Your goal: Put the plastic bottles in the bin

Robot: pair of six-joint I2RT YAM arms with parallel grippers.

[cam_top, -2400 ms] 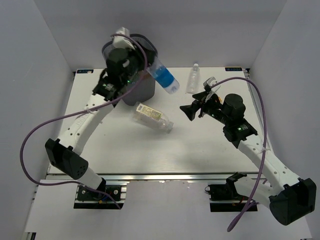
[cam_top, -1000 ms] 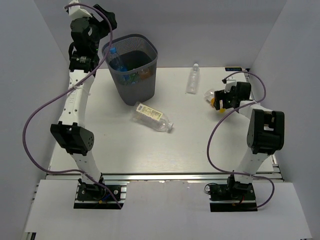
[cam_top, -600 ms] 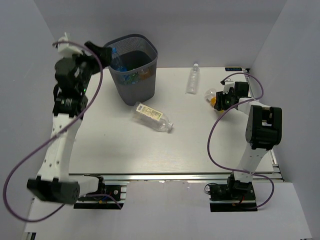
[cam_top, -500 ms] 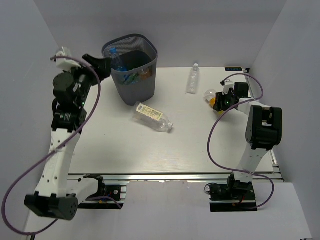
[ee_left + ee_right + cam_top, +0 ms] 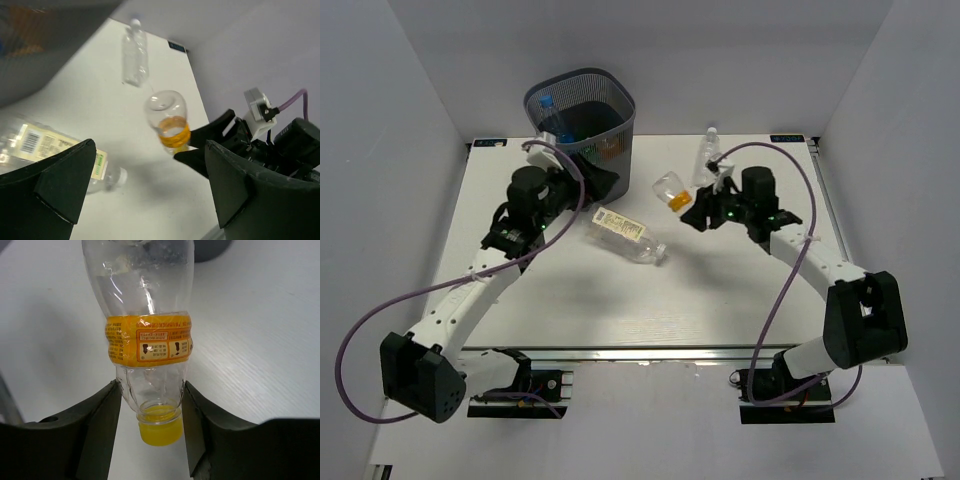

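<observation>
Top external view: the dark mesh bin (image 5: 605, 150) stands at the table's far left, with a blue-capped bottle (image 5: 548, 108) already inside. The left gripper (image 5: 598, 180), beside the bin's rim a moment ago, now hangs high just in front of it, jaws wide apart and empty. The right gripper (image 5: 695, 210) has carried a stubby orange-labelled bottle (image 5: 148, 342) from the right edge toward the middle, jaws closed on its neck. A cream-labelled bottle (image 5: 625, 235) and a small clear bottle (image 5: 707, 158) lie on the white table (image 5: 620, 310), so three seem left. Pale walls enclose three sides.
</observation>
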